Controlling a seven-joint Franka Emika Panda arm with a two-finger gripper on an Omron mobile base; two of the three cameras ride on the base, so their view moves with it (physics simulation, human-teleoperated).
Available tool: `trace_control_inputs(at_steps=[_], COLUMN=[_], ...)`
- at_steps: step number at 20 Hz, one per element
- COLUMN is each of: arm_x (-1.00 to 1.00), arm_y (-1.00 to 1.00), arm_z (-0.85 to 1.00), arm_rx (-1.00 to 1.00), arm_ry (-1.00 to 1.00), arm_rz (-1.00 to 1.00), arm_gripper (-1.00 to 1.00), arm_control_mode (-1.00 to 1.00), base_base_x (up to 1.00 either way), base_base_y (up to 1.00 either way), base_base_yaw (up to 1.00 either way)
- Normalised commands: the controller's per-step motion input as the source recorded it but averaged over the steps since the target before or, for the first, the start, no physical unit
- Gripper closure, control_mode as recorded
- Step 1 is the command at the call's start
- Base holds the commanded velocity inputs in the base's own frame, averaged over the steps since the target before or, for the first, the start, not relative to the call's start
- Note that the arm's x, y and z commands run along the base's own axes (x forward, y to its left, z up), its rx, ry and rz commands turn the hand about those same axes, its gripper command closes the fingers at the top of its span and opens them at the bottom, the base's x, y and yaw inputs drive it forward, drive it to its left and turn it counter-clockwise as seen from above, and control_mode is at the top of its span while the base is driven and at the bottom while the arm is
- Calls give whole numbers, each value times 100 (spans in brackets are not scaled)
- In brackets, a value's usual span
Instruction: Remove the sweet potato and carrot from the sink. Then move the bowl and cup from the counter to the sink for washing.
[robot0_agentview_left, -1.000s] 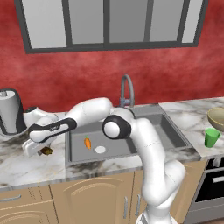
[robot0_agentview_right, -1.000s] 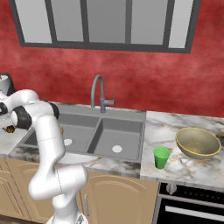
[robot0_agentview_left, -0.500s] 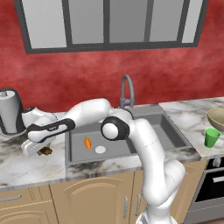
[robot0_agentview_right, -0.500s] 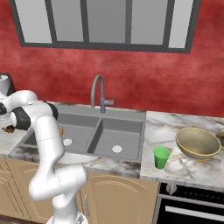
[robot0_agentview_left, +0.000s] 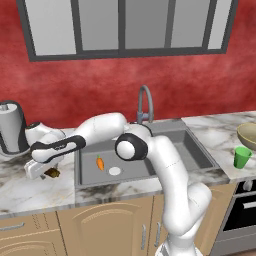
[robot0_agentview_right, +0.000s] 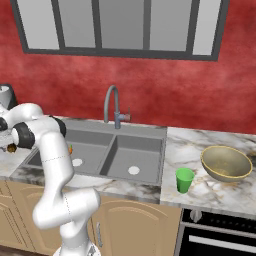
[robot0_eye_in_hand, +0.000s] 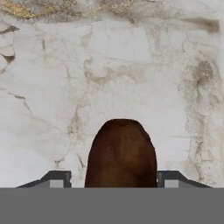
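One veggie out: the sweet potato (robot0_eye_in_hand: 121, 154) now lies on the counter (robot0_agentview_left: 30, 190), left of the sink (robot0_agentview_left: 145, 165). In the left base view it is the small brown lump (robot0_agentview_left: 51, 173) under the hand.
Gripper: the gripper (robot0_eye_in_hand: 113, 179) sits low over the sweet potato, with one dark tip on each side of it. In the left base view the gripper (robot0_agentview_left: 47, 171) is far out to the left, over the marble.
Fingers: they are apart. A moment ago they were closer in on the sweet potato. Now they have spread, and a thin strip of marble shows between the tips and the brown skin. I think the hand has just let go.
What that means: the first job looks done. The sweet potato looks like it rests on the marble and does not seem to roll.
Carrot: the carrot (robot0_agentview_left: 99, 162) is still in the left basin, beside the white drain (robot0_agentview_left: 115, 171). It has not moved. It should be the next thing to pick up.
Bowl: the bowl (robot0_agentview_right: 226, 163) waits on the counter, right of the sink.
Cup: the cup (robot0_agentview_right: 184, 180) stands near the bowl, closer to the sink.
Next: the arm needs to lift up and away without bumping the sweet potato, then reach into the basin.
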Motion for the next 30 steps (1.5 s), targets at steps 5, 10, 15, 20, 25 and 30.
trace_control_inputs(at_steps=[5,10,15,20,25,30], arm_x=[-5,-7,-9,-11,-17,-19], arm_y=[0,0,-9,-17,-28,-39], arm_z=[-1,9,19,26,20,17], arm_rx=[0,0,0,1,3,8], arm_ry=[1,0,-1,-9,-9,-8], arm_rz=[0,0,0,-1,-2,-3], arm_gripper=[-100,-100,-100,-100,-100,-100], arm_control_mode=[-100,-100,-100,-100,-100,-100], base_base_x=[0,0,0,0,0,0], base_base_y=[0,0,0,0,0,0], base_base_yaw=[0,0,0,0,0,0])
